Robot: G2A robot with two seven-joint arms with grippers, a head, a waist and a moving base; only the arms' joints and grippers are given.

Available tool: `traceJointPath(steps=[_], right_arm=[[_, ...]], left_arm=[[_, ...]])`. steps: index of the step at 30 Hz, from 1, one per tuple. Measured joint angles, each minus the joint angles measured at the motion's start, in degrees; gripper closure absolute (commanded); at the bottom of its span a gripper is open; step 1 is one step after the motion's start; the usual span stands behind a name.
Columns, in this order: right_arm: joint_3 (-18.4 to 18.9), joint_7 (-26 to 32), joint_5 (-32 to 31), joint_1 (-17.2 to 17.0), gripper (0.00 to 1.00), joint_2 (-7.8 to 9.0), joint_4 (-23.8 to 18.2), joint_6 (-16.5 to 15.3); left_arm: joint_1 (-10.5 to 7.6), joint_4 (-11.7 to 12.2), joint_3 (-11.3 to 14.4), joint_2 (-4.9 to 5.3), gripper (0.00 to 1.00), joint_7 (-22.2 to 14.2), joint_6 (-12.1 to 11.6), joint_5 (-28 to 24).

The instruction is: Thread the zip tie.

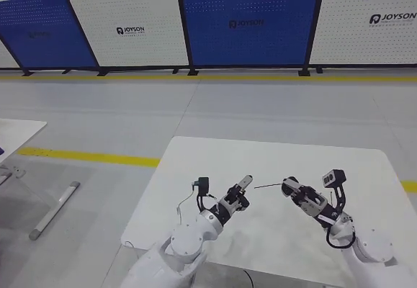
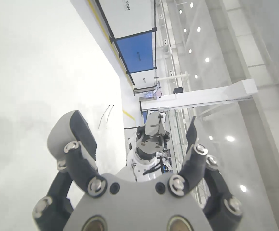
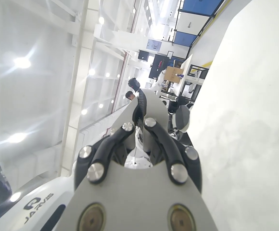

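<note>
Top view is showing the right gripper (image 1: 289, 186) pinching one end of the zip tie (image 1: 268, 186), a thin black strip that is sticking out roughly level above the white table (image 1: 302, 155) toward the left gripper (image 1: 243, 183). The strip's free end is hanging just beside the left gripper's tip, and I cannot tell whether the two are touching. Both grippers are hovering over the middle of the table, facing each other, near but apart.

Right wrist view is showing the right gripper (image 3: 139, 98) with its fingers (image 3: 154, 106) pressing tightly together; the tie itself is too thin to make out there, and the left gripper (image 3: 183, 118) is showing as a grey tip just beyond.

Left wrist view is showing the left gripper (image 2: 136, 123) standing wide open, its dark-padded fingers (image 2: 84, 133) spreading far apart and gripping nothing, with the right gripper (image 2: 154, 123) sitting farther off in the gap between them. Two loose ties (image 2: 105, 116), thin curved strips with dark heads, are lying side by side on the table, near its edge.

Blue and white panels (image 1: 248, 29) are standing along the far side of the floor, each carrying a small logo beside a short line of lettering, dark on the white ones and faint on the blue. A yellow line (image 1: 86, 155) is running across the floor past the table
</note>
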Motion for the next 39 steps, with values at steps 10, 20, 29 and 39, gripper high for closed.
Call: traceJointPath(steps=[10,20,29,39], right_arm=[[0.0,-0.04,-0.05,0.01,1.0,0.01,0.04,0.0],[-4.63,-7.35,-7.54,0.86,1.0,-1.86,0.3,0.0],[-4.57,-7.36,-7.54,0.82,1.0,-1.84,0.26,0.0],[-4.57,-7.36,-7.54,0.83,1.0,-1.84,0.26,0.0]], left_arm=[[-0.08,0.07,0.1,-0.01,0.0,0.03,-0.1,0.15],[-1.44,0.58,2.06,-0.76,0.0,-2.45,-1.5,-5.28],[-1.43,0.56,2.03,-0.75,0.0,-2.41,-1.46,-4.48],[-4.48,3.9,4.64,-2.1,0.0,5.65,-3.7,-1.92]])
